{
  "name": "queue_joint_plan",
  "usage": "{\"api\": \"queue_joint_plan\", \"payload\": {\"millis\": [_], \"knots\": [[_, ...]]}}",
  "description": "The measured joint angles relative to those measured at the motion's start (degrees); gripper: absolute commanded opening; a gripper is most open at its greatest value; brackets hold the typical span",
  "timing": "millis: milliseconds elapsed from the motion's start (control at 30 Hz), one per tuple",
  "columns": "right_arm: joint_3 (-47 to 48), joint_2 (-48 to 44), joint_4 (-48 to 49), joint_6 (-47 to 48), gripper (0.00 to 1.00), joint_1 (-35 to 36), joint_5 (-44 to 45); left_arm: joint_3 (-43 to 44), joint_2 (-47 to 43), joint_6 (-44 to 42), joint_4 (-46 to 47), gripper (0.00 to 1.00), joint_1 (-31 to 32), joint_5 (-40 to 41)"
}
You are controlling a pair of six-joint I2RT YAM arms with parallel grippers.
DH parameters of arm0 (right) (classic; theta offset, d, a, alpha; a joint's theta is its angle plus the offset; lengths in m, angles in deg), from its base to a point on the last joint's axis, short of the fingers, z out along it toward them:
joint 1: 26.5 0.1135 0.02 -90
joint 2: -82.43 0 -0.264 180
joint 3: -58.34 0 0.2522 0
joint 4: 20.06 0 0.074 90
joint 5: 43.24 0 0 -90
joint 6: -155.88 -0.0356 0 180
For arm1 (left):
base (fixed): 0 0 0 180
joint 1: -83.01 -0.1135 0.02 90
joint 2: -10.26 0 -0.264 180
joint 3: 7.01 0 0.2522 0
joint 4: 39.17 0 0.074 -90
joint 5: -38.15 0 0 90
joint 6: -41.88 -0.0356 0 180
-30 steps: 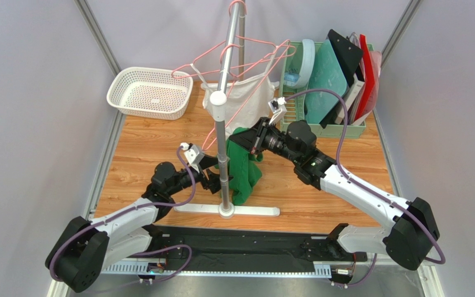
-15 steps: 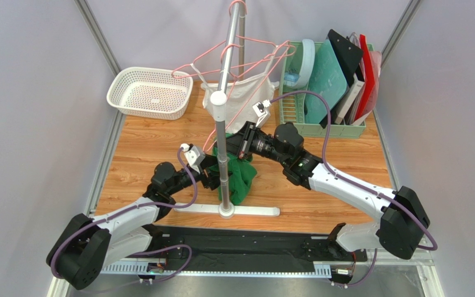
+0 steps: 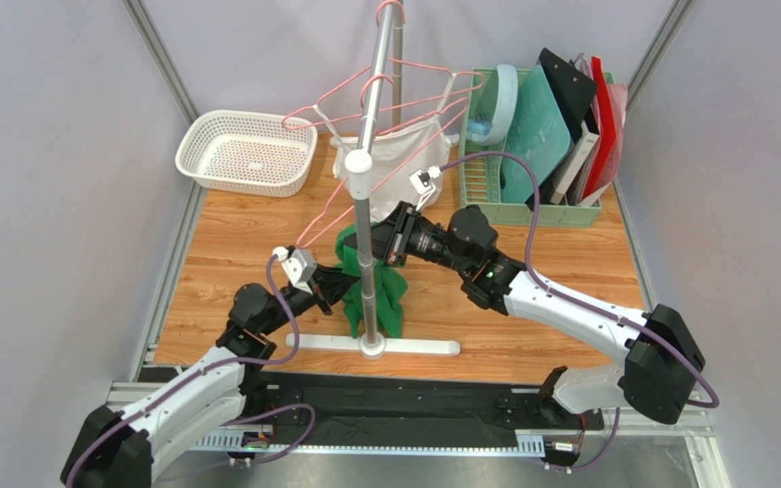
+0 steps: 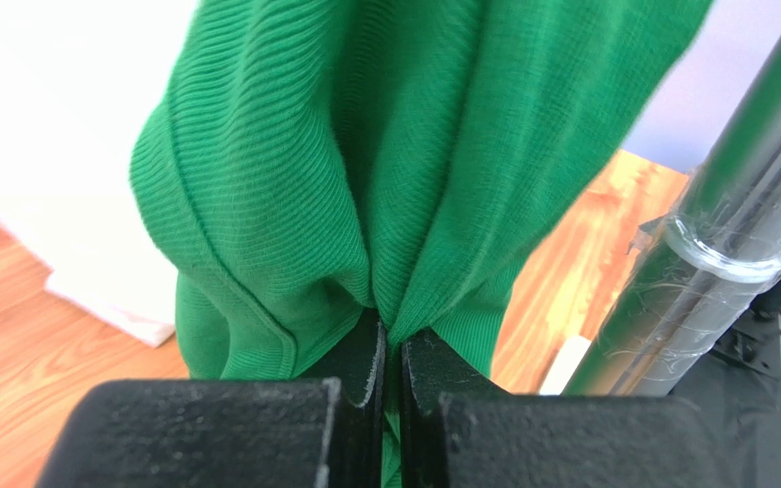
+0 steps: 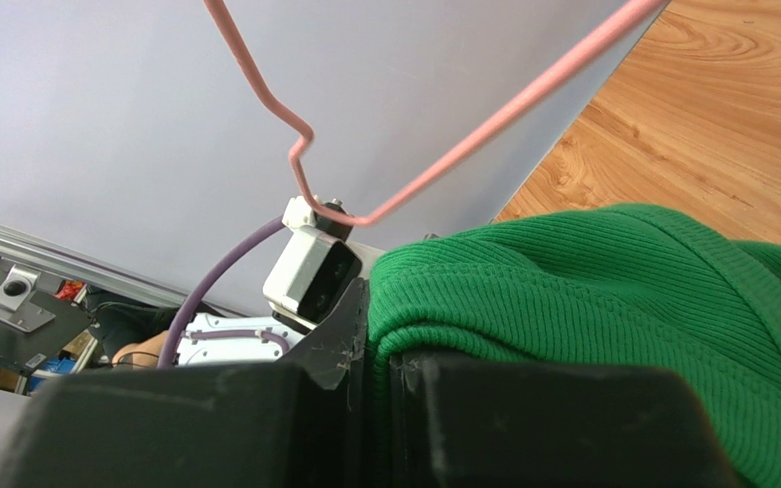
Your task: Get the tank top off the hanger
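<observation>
The green ribbed tank top [image 3: 386,293] hangs bunched beside the rack's pole [image 3: 364,259], and a pink wire hanger [image 3: 325,211] hangs free of it. My left gripper [image 3: 342,288] comes from the left and is shut on a fold of the tank top [image 4: 364,153], the cloth pinched between its jaws [image 4: 393,351]. From the right, my right gripper [image 3: 379,242] is shut on the upper edge of the tank top [image 5: 619,295], its jaws [image 5: 376,351] just below the pink hanger [image 5: 446,153]. The hanger's bare corner shows clear of the garment.
The rack's white base [image 3: 374,346] lies on the wooden table. A white garment [image 3: 397,163] hangs on other pink hangers [image 3: 405,86] behind. At the back left stands a white basket [image 3: 245,153], at the back right a green rack [image 3: 537,198] of boards and lids.
My left gripper has closed on the tank top and its arm has drawn back to the left. The right gripper moved left with the garment, and the hanger swung left.
</observation>
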Motion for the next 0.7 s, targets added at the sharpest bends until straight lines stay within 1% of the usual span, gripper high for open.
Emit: {"api": "queue_joint_plan", "payload": {"millis": [67,100,133,167,233,267,333,367,433,467,600,700], "knots": [[0.0,0.0,-0.1,0.1,0.14,0.0,0.0,0.0,-3.9,0.2,-4.1,0.0,0.0,2.3],[0.0,0.0,-0.2,0.3,0.2,0.0,0.1,-0.2,-6.3,0.3,-6.0,0.0,0.0,3.5],[0.0,-0.1,-0.7,0.7,0.22,0.0,0.1,-0.3,-8.6,0.5,-7.8,0.0,0.0,4.8],[0.0,-0.2,-1.6,1.3,0.29,0.0,0.3,-0.6,-11.0,0.9,-9.8,0.0,0.0,6.0],[-0.1,-0.8,-3.7,2.8,0.35,0.0,0.9,-1.3,-15.5,1.7,-13.4,0.0,0.0,8.1],[-0.2,-1.2,-4.9,3.7,0.45,0.0,1.4,-1.7,-17.8,2.2,-15.5,0.0,0.0,9.1],[-0.6,-2.4,-7.4,5.6,0.54,0.0,2.2,-2.3,-22.6,3.3,-19.6,0.0,0.0,11.3],[-0.8,-3.1,-8.6,6.4,0.63,0.0,2.7,-2.5,-25.2,4.3,-22.5,0.0,0.0,12.8],[-1.0,-4.9,-12.1,8.9,0.68,0.0,4.1,-2.6,-29.3,6.0,-26.8,0.0,0.0,16.1],[-1.0,-5.7,-13.9,9.8,0.71,0.0,4.9,-2.6,-31.3,7.0,-29.2,0.0,0.0,17.9],[-0.8,-9.0,-23.4,14.8,0.73,0.0,8.7,-2.1,-37.7,12.3,-41.0,0.0,0.0,27.6],[-0.8,-11.2,-31.1,18.0,0.73,0.0,11.6,-0.4,-39.3,16.0,-50.0,0.0,0.0,34.2]]}}
